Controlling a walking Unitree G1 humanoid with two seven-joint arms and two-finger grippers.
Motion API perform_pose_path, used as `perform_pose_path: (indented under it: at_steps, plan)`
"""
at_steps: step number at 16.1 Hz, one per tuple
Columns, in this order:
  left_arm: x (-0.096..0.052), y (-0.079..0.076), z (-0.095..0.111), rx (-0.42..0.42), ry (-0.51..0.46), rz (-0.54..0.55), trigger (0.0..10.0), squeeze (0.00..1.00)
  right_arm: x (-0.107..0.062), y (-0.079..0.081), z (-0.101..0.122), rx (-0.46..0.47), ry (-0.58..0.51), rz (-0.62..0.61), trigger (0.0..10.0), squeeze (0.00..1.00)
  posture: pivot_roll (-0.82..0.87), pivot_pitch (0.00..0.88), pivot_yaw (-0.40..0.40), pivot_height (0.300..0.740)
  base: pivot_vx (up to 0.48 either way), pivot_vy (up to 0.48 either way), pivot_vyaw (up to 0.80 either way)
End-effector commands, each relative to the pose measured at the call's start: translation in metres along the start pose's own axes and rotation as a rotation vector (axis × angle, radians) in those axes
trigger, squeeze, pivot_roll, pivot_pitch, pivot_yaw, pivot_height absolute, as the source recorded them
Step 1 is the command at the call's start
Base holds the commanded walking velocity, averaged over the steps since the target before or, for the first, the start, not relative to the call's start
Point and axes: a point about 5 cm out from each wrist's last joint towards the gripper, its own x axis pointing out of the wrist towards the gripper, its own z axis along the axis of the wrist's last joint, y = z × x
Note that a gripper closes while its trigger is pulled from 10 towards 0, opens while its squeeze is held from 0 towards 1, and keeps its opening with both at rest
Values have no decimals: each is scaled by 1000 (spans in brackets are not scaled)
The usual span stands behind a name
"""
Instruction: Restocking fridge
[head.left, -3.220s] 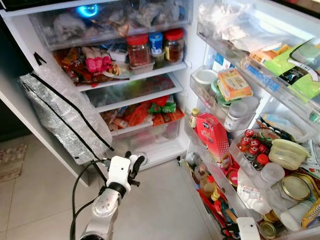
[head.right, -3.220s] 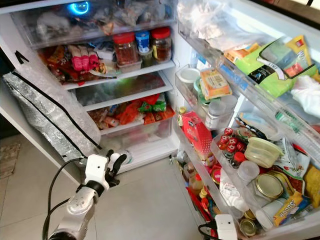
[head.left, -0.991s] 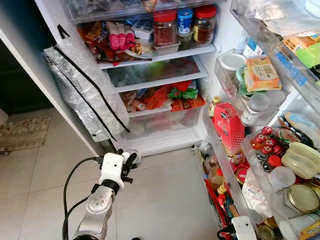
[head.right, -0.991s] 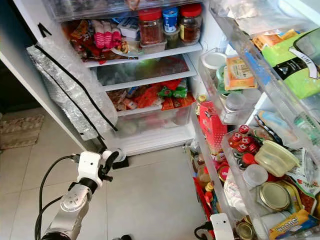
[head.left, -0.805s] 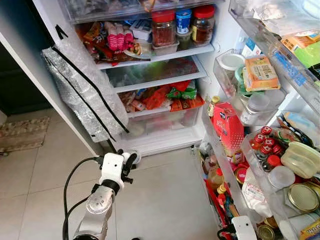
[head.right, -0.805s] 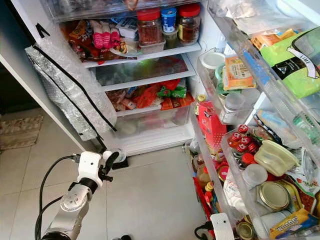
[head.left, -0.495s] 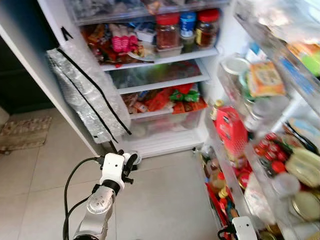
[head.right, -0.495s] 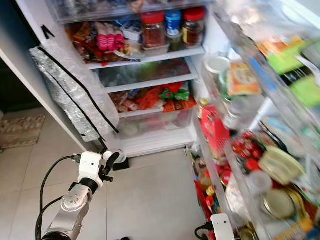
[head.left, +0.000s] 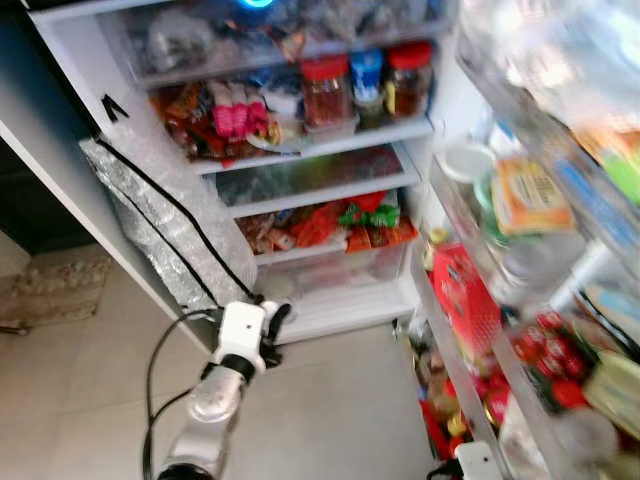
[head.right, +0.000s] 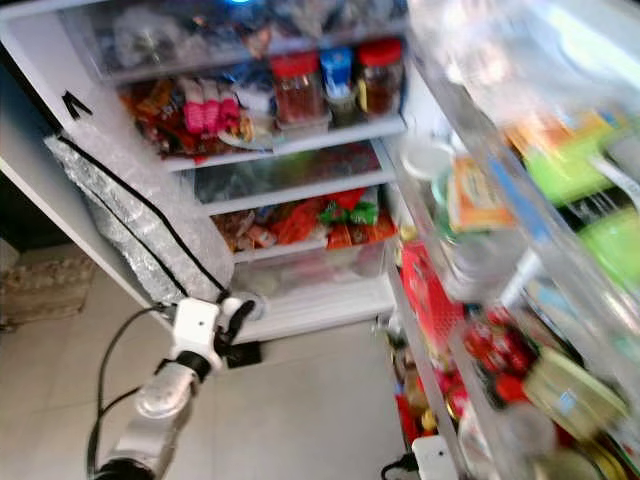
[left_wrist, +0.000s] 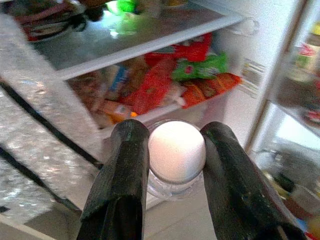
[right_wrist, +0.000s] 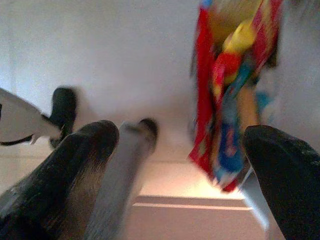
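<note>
The fridge (head.left: 330, 160) stands open in front of me, its shelves and door racks crowded with jars, packets and bottles. My left gripper (head.left: 268, 318) is held low in front of the fridge's bottom ledge. It is shut on a small clear jar with a white lid (left_wrist: 176, 152), which sits between the two black fingers (left_wrist: 125, 170). The red and green snack packets (left_wrist: 195, 70) in the lower drawer lie just beyond it. My right gripper (right_wrist: 182, 135) hangs low by the door racks with its fingers wide apart and nothing between them.
A silver bubble-wrap bag (head.left: 160, 225) hangs on the fridge's left wall, close to my left arm. The open door's racks (head.left: 500, 200) crowd the right side. Bare floor tiles (head.left: 330, 400) lie below, and a small rug (head.left: 55, 290) is at the far left.
The camera has shifted and the picture is blurred. My left gripper, still holding the jar, now stands closer to the fridge's bottom ledge.
</note>
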Motion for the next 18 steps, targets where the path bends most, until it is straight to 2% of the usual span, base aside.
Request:
perform_pose_path:
  at_steps: [1, 14, 18]
  plan:
    - [-8, 11, -9, -5, 43, 33, 10000, 0, -1, -6, 0, 9, -1, -31, 10000, 0, -7, 176, 12, 740, 277, 0, 0]
    - [-6, 10, -8, -4, 40, 34, 10000, 0, -1, -5, 1, -6, -2, -13, 10000, 0, -8, 175, 16, 740, 281, 0, 0]
    - [-6, 9, -8, -3, 40, 36, 10000, 0, -1, -5, 2, -20, -2, -4, 10000, 0, -8, 176, 15, 740, 280, 0, 731]
